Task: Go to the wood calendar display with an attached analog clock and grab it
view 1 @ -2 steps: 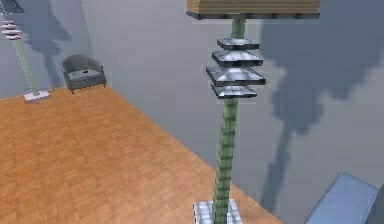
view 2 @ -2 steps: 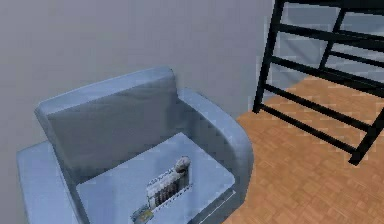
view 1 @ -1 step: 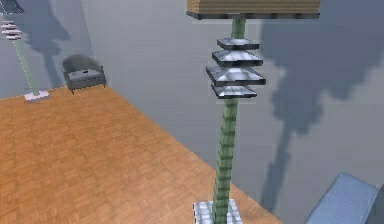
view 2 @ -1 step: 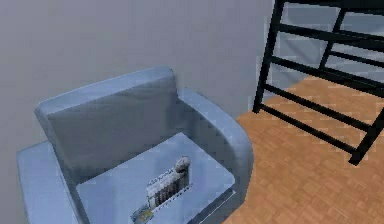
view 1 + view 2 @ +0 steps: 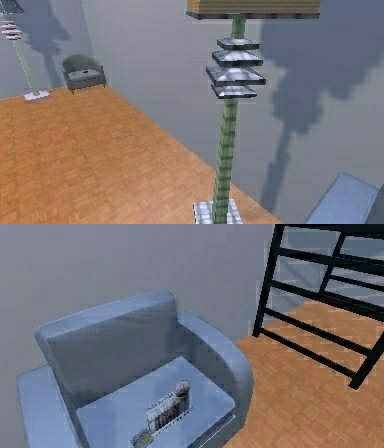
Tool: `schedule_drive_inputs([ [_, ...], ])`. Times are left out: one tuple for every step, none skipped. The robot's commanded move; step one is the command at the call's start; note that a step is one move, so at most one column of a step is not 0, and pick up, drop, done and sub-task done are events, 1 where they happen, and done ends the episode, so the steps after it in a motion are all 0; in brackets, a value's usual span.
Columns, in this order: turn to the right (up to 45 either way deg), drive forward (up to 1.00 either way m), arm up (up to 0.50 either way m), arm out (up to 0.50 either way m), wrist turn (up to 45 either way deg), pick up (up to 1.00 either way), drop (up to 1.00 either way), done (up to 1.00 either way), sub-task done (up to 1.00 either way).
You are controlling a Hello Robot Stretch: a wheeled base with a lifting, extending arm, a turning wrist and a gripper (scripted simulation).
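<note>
In the arm side view a blue armchair [image 5: 140,364] stands against the grey wall. On its seat lies a small flat printed item with a little round-topped object [image 5: 165,410] at one end; it is the wood calendar with a clock.
A floor lamp with a green pole [image 5: 230,140], stacked grey discs and a tan shade stands close ahead by the grey wall. A blue furniture corner [image 5: 350,200] sits at bottom right. A grey chair [image 5: 84,74] and another lamp [image 5: 24,60] stand far left. A black ladder-like frame [image 5: 320,294] leans right of the armchair. Orange wood floor [image 5: 90,160] spreads left.
</note>
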Motion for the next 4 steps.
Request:
schedule_drive_inputs([
  [0.0, 0.0, 0.0, 0.32, 0.0, 0.0, 0.0, 0.0, 0.0],
  [0.0, 0.0, 0.0, 0.0, 45.0, 0.0, 0.0, 0.0, 0.0],
  [0.0, 0.0, 0.0, 0.0, 45.0, 0.0, 0.0, 0.0, 0.0],
  [0.0, 0.0, 0.0, 0.0, 33.0, 0.0, 0.0, 0.0, 0.0],
])
